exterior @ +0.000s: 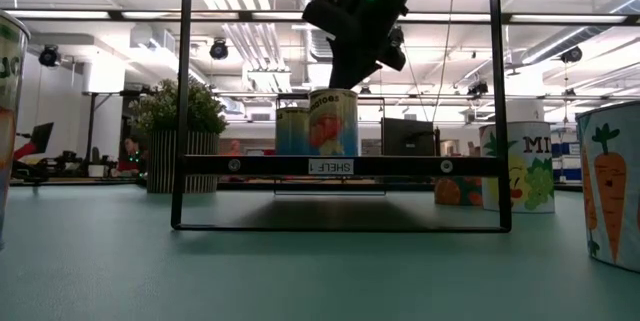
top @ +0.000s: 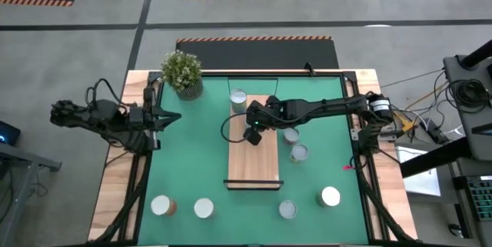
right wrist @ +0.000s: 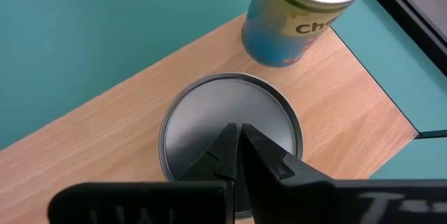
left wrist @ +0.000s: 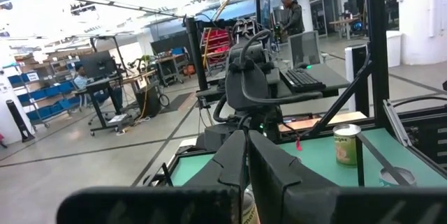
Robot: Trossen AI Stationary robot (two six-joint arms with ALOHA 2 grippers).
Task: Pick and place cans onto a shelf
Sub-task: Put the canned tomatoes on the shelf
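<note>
The right gripper [right wrist: 237, 137], fingers pressed together and gripping nothing, is hovering above a silver-topped can [right wrist: 230, 130] standing on the shelf [top: 254, 162] near its far end. The left gripper [top: 171, 118], likewise closed and empty, is waiting at the surface's left edge.

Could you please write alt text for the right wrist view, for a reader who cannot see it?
The right end effector, shut, hangs right above the silver top of a can standing on the light-wood shelf. A second, blue-labelled can stands near the plank's end, with the green mat around it.
</note>
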